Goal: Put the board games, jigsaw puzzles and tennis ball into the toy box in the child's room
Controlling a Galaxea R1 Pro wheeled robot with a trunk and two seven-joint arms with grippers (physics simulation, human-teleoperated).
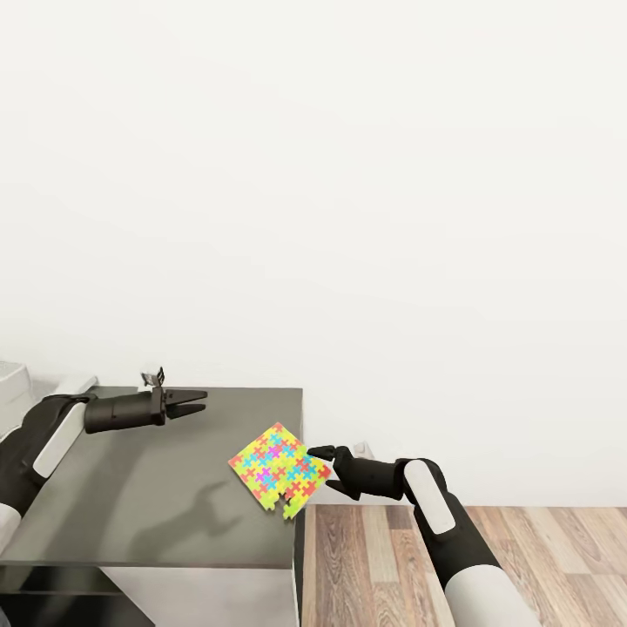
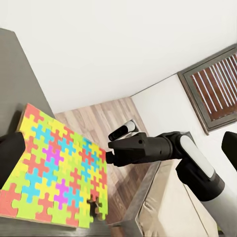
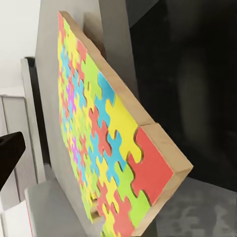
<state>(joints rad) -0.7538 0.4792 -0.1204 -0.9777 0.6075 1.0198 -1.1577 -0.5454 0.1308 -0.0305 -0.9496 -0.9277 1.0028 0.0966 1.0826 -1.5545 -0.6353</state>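
Note:
One jigsaw puzzle [image 1: 280, 468] lies on a dark grey cabinet top [image 1: 148, 496], its right corner hanging past the cabinet's right edge. It is a thin square of yellow, pink, blue, green and orange pieces, also seen close up as the puzzle [image 2: 54, 168] and the puzzle [image 3: 94, 133]. My right gripper [image 1: 324, 468] is open, with the overhanging corner between its fingers. My left gripper [image 1: 190, 402] is open and hovers over the cabinet's back left part, well away from the puzzle. The left wrist view shows the right gripper [image 2: 109, 154] at the puzzle's edge.
A white wall rises straight behind the cabinet. Wood-plank floor [image 1: 392, 566] lies to the cabinet's right. A pale furniture edge [image 1: 13, 383] shows at far left. The left wrist view shows the bed [image 2: 168, 207], beige with a dark frame, and a slatted window [image 2: 217, 79].

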